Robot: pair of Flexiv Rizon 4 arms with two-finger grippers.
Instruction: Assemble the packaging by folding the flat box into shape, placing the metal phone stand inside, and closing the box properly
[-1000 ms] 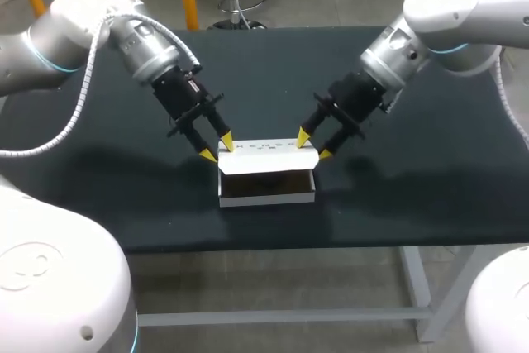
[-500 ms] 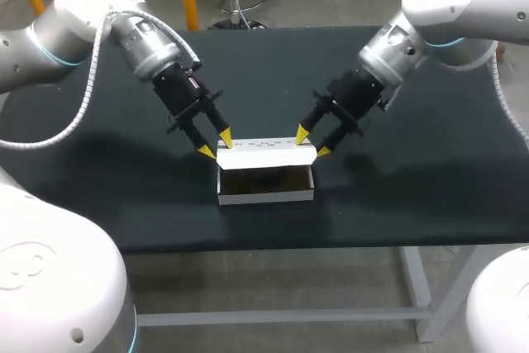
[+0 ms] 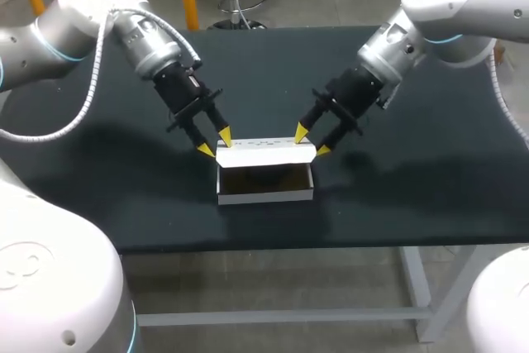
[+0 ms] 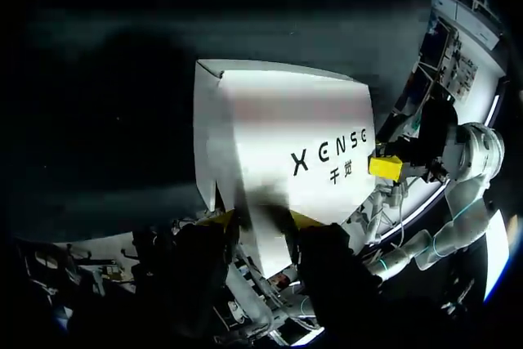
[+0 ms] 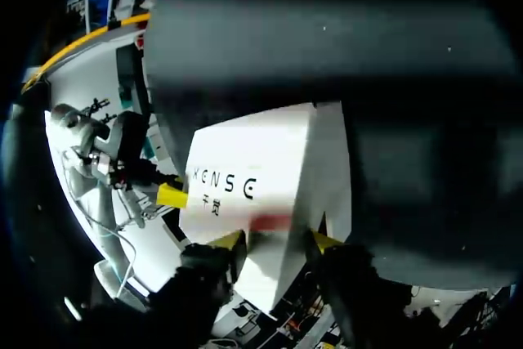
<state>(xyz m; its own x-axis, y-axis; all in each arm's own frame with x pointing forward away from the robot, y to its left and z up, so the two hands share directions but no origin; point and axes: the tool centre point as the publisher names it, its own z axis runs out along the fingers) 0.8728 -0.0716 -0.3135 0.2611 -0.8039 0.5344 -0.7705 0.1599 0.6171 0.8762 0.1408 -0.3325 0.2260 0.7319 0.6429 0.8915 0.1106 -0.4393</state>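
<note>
Table [image 3: 430, 171], left gripper [image 3: 215, 142], right gripper [image 3: 313, 142] pinching box lid [image 3: 264, 153]

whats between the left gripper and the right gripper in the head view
The white lid flap spans from left gripper to right gripper; nothing else lies there, as the head view shows.

Both hands have drawn a little toward the far side of the desk [image 3: 397, 188]. The left hand [image 3: 215, 141] and the right hand [image 3: 312, 141], at the two ends of the lid [image 3: 264, 153], each sit slightly farther back than a second ago. The lid has tipped back with them (from above it now looks shorter), so more of the dark inside of the box [image 3: 264, 197] shows. The left arm [image 3: 74, 22] has also swung slightly back.
</note>
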